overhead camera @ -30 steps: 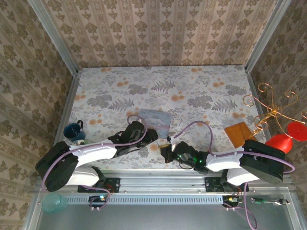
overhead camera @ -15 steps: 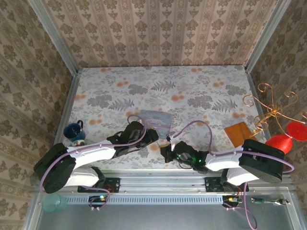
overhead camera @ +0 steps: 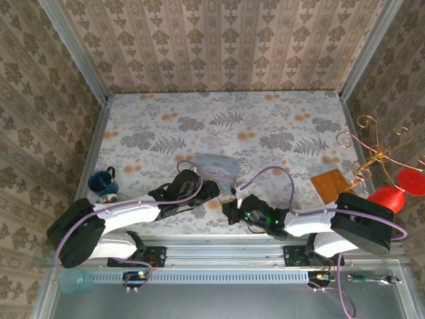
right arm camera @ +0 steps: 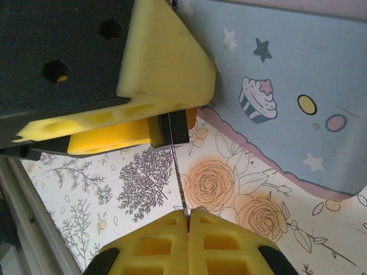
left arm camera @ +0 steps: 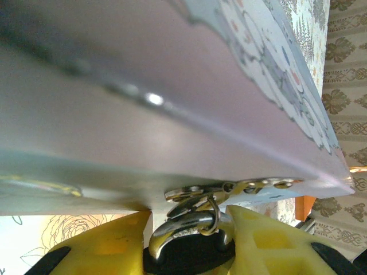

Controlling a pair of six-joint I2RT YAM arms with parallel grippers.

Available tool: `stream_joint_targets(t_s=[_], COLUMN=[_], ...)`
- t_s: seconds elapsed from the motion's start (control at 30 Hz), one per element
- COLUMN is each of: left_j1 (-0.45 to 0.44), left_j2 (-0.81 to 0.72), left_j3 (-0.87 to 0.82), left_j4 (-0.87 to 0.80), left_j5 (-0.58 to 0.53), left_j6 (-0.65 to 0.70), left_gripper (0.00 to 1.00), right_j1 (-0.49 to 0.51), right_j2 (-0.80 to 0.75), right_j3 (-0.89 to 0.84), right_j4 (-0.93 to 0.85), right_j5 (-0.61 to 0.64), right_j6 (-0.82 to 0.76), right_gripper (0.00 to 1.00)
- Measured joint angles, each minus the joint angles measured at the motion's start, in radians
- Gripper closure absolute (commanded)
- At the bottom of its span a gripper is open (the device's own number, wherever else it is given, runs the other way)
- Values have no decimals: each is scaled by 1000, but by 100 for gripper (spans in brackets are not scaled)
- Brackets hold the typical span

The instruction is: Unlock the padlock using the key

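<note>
On the right wrist camera, nearest me, my right gripper (right arm camera: 188, 219) has its yellow fingers pressed together on the slender metal key (right arm camera: 178, 177). I see the key only edge-on, as a thin line, so I cannot make out its colour or teeth. Its far end meets the small blocky black padlock (right arm camera: 170, 129). I cannot tell how deep the blade sits in the lock.

The left gripper (left arm camera: 186, 249) pinches the padlock's body between its yellow fingers. On its own camera the silvery shackle (left arm camera: 175, 228) curves up out of them with a thin wire ring (left arm camera: 213, 213) through it. Bright metal pieces (left arm camera: 252, 185) on that ring are too blurred to name. They lie against the edge of the pale blue rectangular picture tin (left arm camera: 172, 103), whose upper part is cut off.

From above, both grippers meet just inside the near edge of the floral desk (overhead camera: 265, 119). The metal rail (overhead camera: 219, 240) is close on my side, which leaves little room there. The tin lies just beyond the grippers.

Well apart to the right sit a flat orange-brown square board (overhead camera: 327, 183) and a gold wire stand (overhead camera: 372, 156) by the right edge. A dark blue cup (overhead camera: 101, 181) stands at the left edge. Past the tin the desk runs open to the patterned back wall (overhead camera: 219, 40).
</note>
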Motion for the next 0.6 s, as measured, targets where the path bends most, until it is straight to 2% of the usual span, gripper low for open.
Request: stream_joint_targets(t_s=[0.6], left_j1=[-5], left_j2=[42], left_j3=[0], left_j4=[55], left_j5=[-2], left_j6=[8], left_gripper=[90], right_j1=[-57], right_j2=[-9], right_j3=[-10], right_j4=[10], right_j5=[-80], right_j6=[30], right_gripper=[100])
